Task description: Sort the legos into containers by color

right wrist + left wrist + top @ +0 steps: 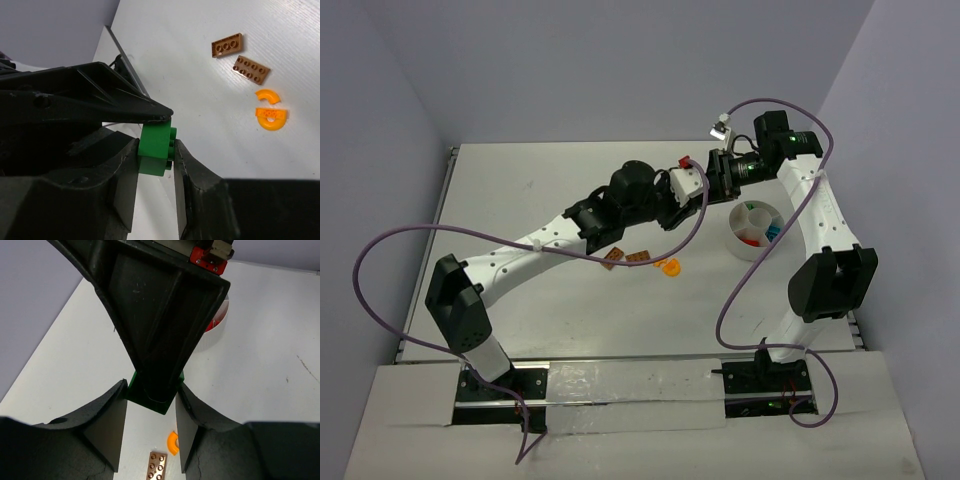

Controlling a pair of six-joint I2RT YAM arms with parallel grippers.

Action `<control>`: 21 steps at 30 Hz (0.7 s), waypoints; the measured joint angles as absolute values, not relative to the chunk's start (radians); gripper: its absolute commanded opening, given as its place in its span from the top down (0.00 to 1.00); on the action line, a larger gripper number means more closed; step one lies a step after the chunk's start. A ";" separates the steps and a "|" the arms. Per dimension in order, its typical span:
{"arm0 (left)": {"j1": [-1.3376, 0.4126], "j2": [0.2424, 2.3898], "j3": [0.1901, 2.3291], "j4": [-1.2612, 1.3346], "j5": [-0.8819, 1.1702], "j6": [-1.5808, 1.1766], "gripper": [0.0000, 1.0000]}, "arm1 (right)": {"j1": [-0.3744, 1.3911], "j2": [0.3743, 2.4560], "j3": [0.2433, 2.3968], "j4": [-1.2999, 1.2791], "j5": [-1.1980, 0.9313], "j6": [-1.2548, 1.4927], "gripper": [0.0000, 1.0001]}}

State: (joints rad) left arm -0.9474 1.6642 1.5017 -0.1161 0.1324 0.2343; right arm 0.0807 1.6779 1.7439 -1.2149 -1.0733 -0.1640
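High over the worktop (540, 190) | left end effector (151, 390) and right end effector (156, 152) both pinch one green brick (155, 145) | bowl (748, 252) sits near, on the right end effector's side.

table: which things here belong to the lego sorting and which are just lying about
job: green brick, two brown plates, two orange curved pieces, white divided bowl
lying about: nothing
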 measured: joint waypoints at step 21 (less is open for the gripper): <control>-0.685 1.652 1.497 -0.209 0.206 0.096 0.01 | -0.233 1.917 2.230 -1.316 -0.760 -0.497 1.00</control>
